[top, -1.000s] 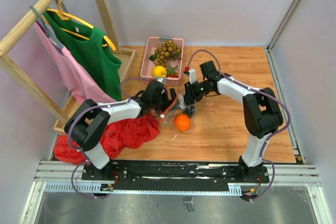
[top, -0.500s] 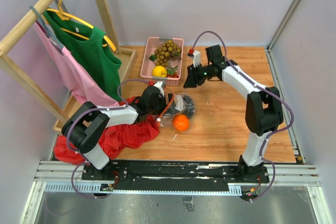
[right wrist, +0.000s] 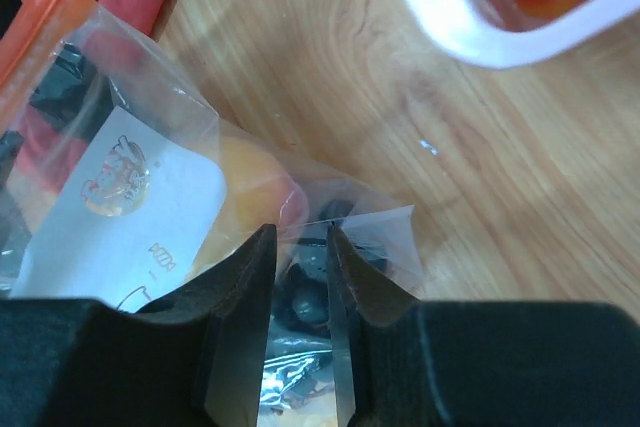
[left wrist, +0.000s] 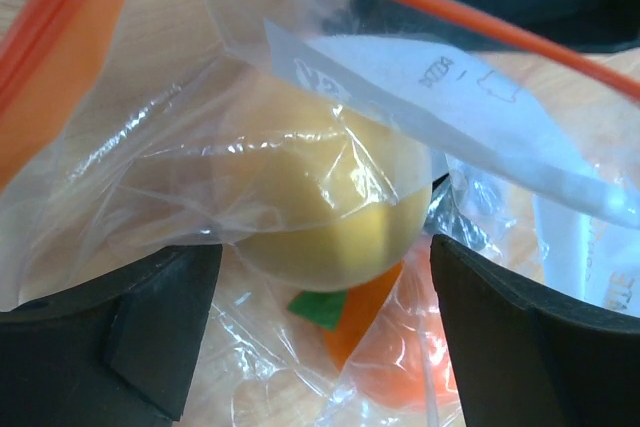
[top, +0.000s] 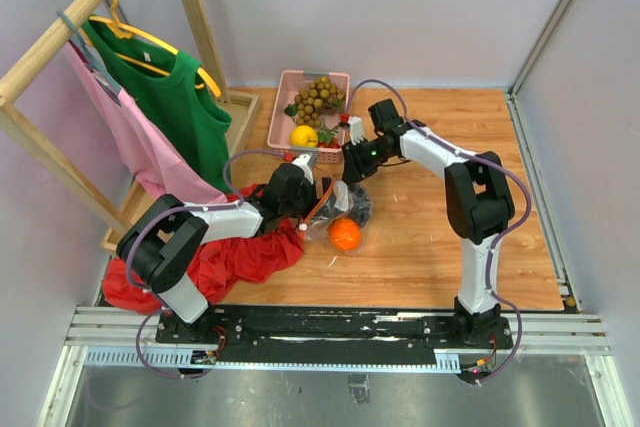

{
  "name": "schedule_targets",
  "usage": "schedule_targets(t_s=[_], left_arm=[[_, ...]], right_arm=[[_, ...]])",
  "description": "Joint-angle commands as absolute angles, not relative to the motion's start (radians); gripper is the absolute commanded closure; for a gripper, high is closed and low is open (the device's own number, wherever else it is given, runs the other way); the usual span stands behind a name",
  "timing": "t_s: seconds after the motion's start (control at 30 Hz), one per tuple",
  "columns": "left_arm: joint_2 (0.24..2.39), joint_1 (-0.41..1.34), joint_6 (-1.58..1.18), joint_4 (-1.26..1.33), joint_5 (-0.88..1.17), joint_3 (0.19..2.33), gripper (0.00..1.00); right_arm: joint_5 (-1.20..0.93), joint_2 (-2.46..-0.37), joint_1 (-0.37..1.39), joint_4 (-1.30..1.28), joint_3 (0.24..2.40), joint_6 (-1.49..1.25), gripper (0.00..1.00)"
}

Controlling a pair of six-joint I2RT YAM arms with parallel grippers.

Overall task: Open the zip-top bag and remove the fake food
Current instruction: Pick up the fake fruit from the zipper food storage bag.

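Two arms lean in over the wooden counter [top: 440, 247] and meet at mid-frame. At the far left of the overhead view a green shirt [top: 175, 112] and a pink shirt [top: 140, 147] hang on a wooden rack [top: 60, 32]. Below them a red cloth [top: 235, 252] lies heaped. The left arm rises from its base at the lower left and bends sharply. Its pale forearm runs low and rightward across the cloth, ending with the left end effector [top: 312, 197] at the left edge of the zip-top bag [top: 335, 212]. In its wrist view the two fingers [left wrist: 150, 327] stand wide apart and released. Crinkled film and a yellow fruit [left wrist: 340, 207] fill the space between them, and the orange zip strip crosses the top of the frame. The bag lies at centre on the counter, against the cloth, with an orange fruit [top: 346, 234] inside at its lower end. Above it, toward the top of the frame, the pink basket [top: 300, 82] holds a tan bunch [top: 318, 97] and a lemon [top: 303, 135]. The right arm climbs from the lower right to a high elbow. It then stretches up and leftward, and its wrist dips so that the right end effector [top: 352, 162] sits at the bag's upper right corner, just below the basket. Its fingers [right wrist: 245, 277] are clenched to a narrow slit on a flap of the bag's film.
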State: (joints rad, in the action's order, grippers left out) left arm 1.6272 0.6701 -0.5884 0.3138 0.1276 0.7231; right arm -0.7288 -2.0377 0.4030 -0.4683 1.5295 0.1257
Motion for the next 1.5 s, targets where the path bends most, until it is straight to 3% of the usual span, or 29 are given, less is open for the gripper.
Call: schedule_targets(t_s=[0.0, 0.23, 0.7, 1.1, 1.47], left_arm=[[1.612, 0.672, -0.577, 0.351, 0.103, 0.716, 0.09], [1.620, 0.669, -0.567, 0.357, 0.069, 0.714, 0.04], [1.550, 0.668, -0.554, 0.293, 0.116, 0.702, 0.07], [1.517, 0.661, -0.562, 0.232, 0.164, 0.702, 0.05], [1.511, 0.661, -0.581, 0.234, 0.188, 0.683, 0.05]], right_arm=[[-0.712, -2.040, 0.455, -0.490, 1.490, 0.174, 0.72], [-0.790, -1.988, 0.481, -0.444, 1.395, 0.182, 0.75], [-0.748, -1.909, 0.455, -0.450, 1.397, 0.175, 0.74], [-0.812, -1.731, 0.388, -0.394, 1.275, 0.271, 0.54], [-0.682, -1.914, 0.437, -0.443, 1.388, 0.187, 0.69]])
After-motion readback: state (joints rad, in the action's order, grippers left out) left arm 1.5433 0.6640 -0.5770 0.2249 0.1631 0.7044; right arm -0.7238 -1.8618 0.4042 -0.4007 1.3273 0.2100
